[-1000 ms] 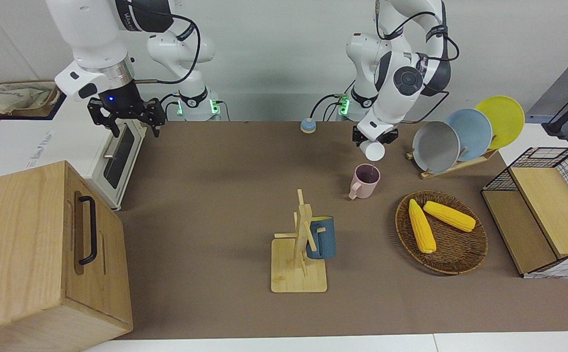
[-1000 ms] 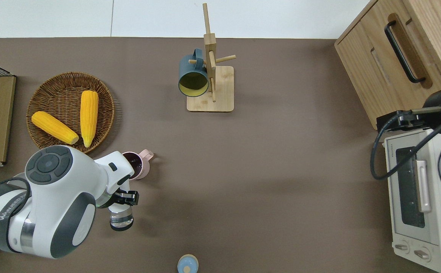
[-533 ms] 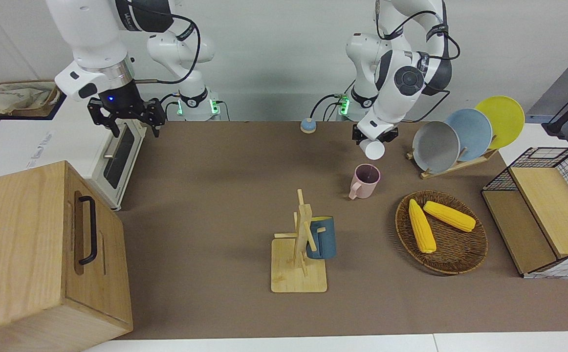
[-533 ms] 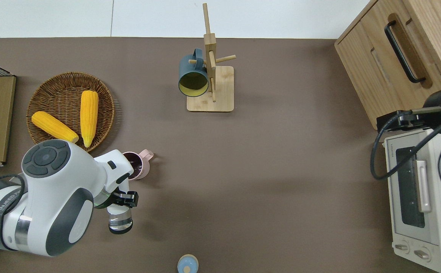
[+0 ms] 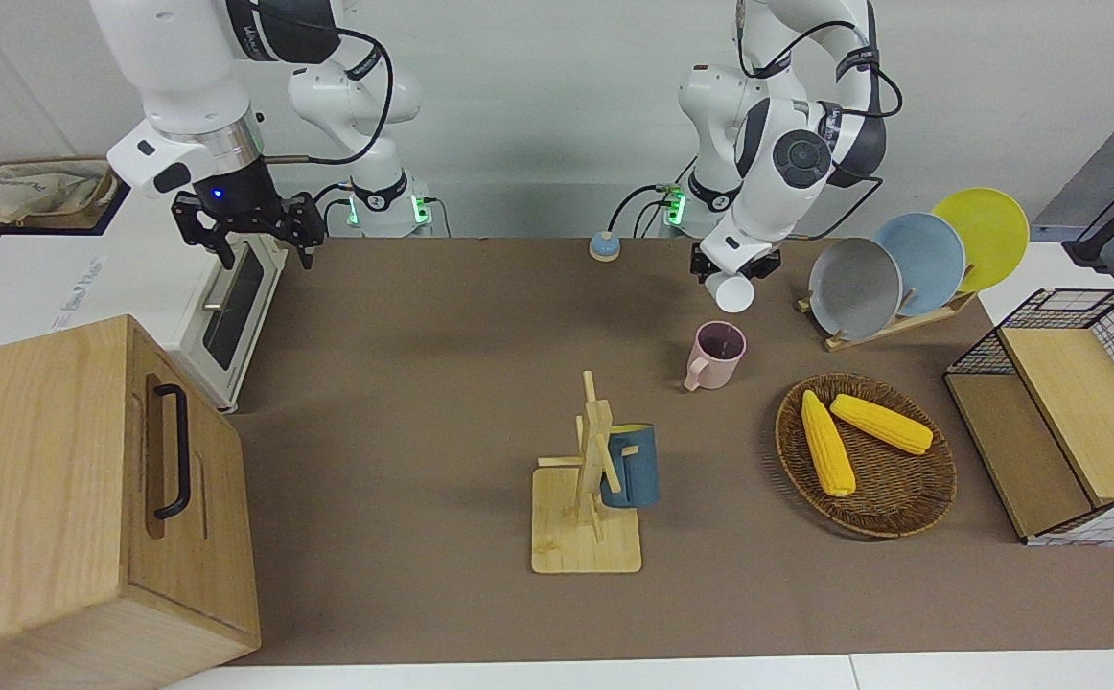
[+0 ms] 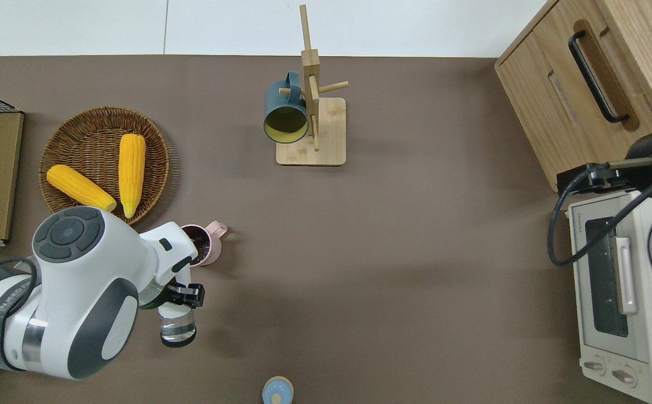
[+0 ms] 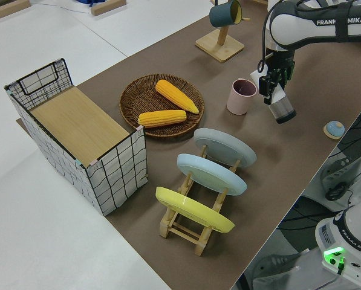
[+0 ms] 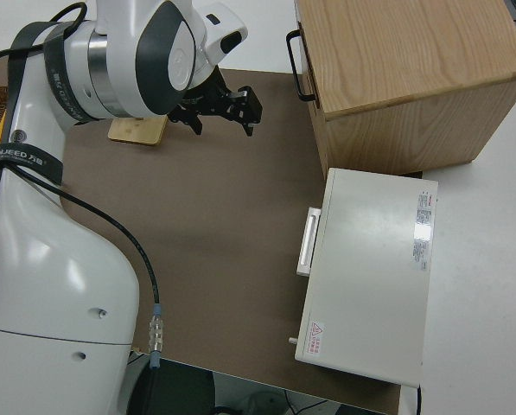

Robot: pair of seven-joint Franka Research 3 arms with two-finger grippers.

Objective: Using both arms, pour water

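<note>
Since a second ago the left tool (image 6: 179, 295) has stayed beside the pink mug (image 6: 202, 245), clamped on a tilted white-and-clear container (image 6: 178, 328), seemingly with water inside. Right arm parked, tool (image 5: 252, 222) fingers apart.

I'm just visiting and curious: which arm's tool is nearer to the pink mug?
The left. The left tool, shut on a white-and-clear container, is close beside the pink mug. The right tool is parked at the toaster oven.
</note>
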